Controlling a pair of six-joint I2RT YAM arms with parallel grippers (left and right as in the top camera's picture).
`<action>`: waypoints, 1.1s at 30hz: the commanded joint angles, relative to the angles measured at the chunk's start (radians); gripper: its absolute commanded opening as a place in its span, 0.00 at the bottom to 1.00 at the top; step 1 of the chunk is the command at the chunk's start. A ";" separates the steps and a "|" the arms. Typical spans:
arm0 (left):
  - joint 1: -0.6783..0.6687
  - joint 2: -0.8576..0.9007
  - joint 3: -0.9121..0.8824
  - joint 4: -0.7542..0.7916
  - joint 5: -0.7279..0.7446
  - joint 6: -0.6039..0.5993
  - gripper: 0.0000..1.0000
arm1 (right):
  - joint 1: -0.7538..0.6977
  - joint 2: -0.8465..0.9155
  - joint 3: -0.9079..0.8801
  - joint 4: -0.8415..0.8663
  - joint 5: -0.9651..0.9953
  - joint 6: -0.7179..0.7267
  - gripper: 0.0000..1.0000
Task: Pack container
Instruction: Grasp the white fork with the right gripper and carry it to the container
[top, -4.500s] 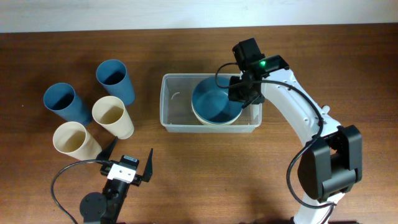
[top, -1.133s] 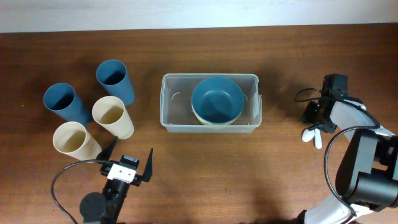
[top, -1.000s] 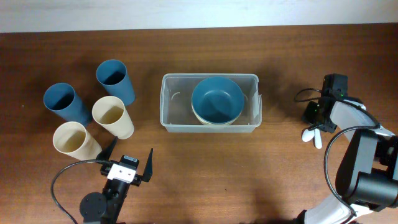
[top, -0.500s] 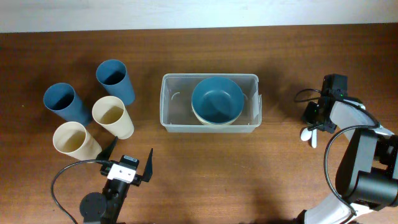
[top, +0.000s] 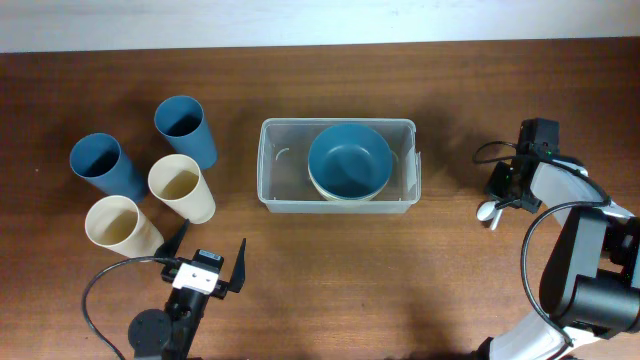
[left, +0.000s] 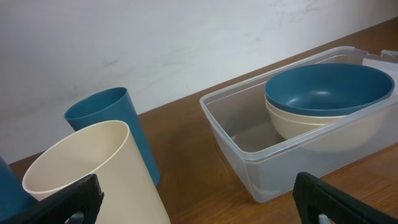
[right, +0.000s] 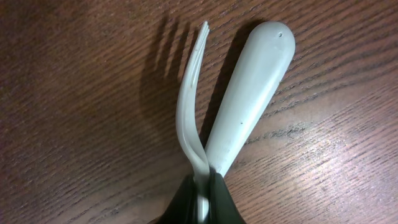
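Note:
The clear container (top: 272, 170) sits mid-table and holds a blue bowl (top: 349, 160) nested in a cream bowl (top: 345, 195); the left wrist view shows the container (left: 239, 134) too. At the table's right edge, my right gripper (top: 503, 196) is shut on the handles of a white fork (right: 188, 99) and a white spoon (right: 249, 93), which fan out over the wood. From overhead they show as a small white shape (top: 486, 211). My left gripper (top: 208, 262) stands open near the front left, with nothing between its fingers (left: 68, 202).
Two blue cups (top: 185, 128) (top: 103, 165) and two cream cups (top: 180, 187) (top: 120, 225) stand at the left, just beyond the left gripper. A cream cup (left: 93, 168) fills the left wrist view's near left. Bare wood lies between container and right arm.
The right gripper has closed on the fork and spoon, drawing the two white pieces together and slightly left. The left arm, container and cups have not moved.

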 joint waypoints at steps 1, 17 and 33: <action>0.005 -0.008 -0.007 -0.001 -0.007 0.009 1.00 | 0.005 0.015 -0.010 -0.005 -0.011 0.005 0.04; 0.005 -0.008 -0.007 -0.001 -0.007 0.009 1.00 | 0.006 -0.073 0.185 -0.233 -0.108 -0.011 0.04; 0.005 -0.008 -0.007 -0.001 -0.007 0.009 1.00 | 0.212 -0.119 0.319 -0.319 -0.549 -0.272 0.04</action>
